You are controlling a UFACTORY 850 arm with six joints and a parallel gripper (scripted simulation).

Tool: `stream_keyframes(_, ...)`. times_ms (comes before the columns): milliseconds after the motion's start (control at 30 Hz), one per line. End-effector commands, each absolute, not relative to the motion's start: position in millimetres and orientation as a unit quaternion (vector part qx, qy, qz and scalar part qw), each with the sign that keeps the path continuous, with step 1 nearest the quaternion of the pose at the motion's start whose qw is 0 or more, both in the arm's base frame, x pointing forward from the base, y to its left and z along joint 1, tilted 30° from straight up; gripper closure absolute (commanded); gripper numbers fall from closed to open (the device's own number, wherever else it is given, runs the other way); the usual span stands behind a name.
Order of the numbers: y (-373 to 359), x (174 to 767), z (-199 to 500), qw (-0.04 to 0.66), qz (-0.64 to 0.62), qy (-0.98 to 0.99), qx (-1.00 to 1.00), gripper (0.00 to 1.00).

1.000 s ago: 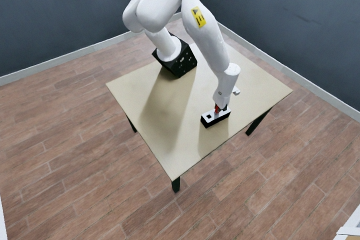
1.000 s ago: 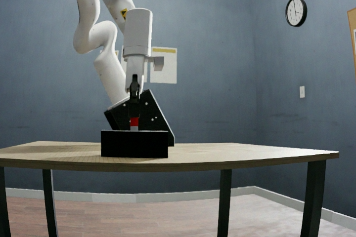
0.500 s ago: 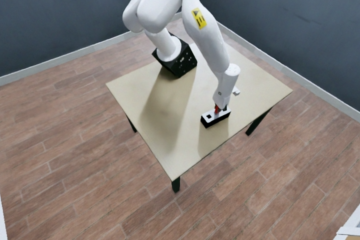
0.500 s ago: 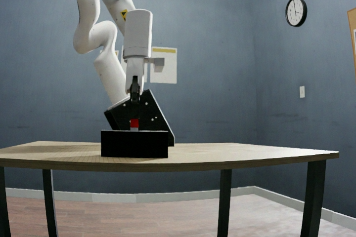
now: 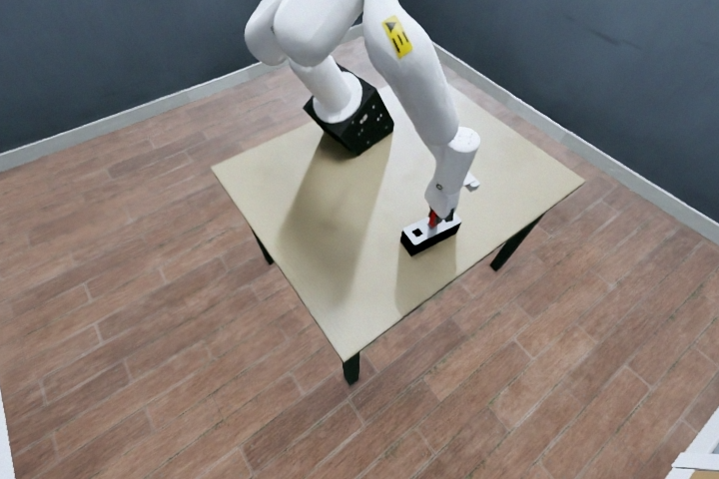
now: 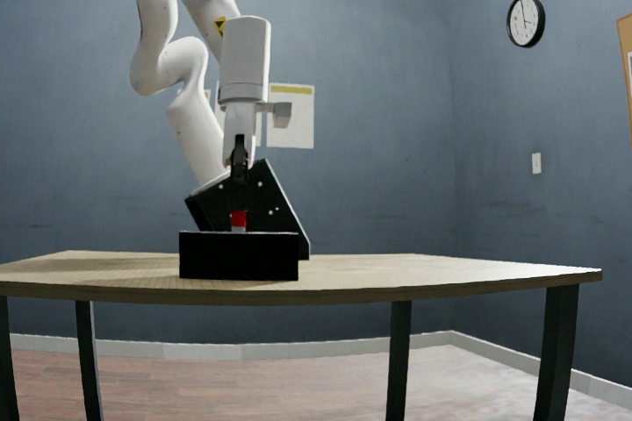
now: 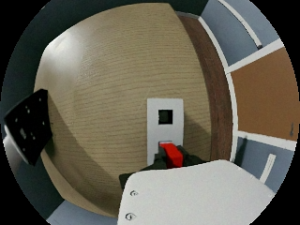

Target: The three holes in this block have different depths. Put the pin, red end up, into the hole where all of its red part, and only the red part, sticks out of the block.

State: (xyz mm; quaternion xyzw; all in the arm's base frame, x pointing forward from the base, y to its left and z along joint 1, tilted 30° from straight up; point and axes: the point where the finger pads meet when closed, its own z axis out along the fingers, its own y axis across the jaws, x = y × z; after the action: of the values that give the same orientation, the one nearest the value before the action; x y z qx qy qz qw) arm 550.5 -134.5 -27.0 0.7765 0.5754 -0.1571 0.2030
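A black block [image 5: 422,243] [image 6: 237,255] [image 7: 156,130] with a white top lies on the table [image 5: 327,237] [image 6: 426,275] near its right edge. One square hole [image 5: 415,232] [image 7: 165,116] at the block's end is open; the other holes are hidden under the gripper. The pin [image 5: 431,217] [image 6: 238,218] [image 7: 171,154] stands upright, red end up, in the block's middle area. In the side view its red part and a thin white band below it show above the block's top. My gripper [image 5: 438,217] [image 6: 238,205] [image 7: 169,154] points straight down and is shut on the pin's top.
The arm's black base [image 5: 352,121] [image 6: 272,198] [image 7: 28,126] stands at the middle of the table's far edge, behind the block. The block lies close to the table's right edge [image 5: 484,248].
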Motion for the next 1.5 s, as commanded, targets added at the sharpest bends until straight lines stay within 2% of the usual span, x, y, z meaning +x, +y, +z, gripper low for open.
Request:
stream_keyframes(0, -134.2, 551.4, -26.3, 0.204, -0.156, 0.575, 0.776, 1.00)
stream_keyframes(1467, -138.4, 550.9, -33.0, 0.204, -0.156, 0.575, 0.776, 1.00)
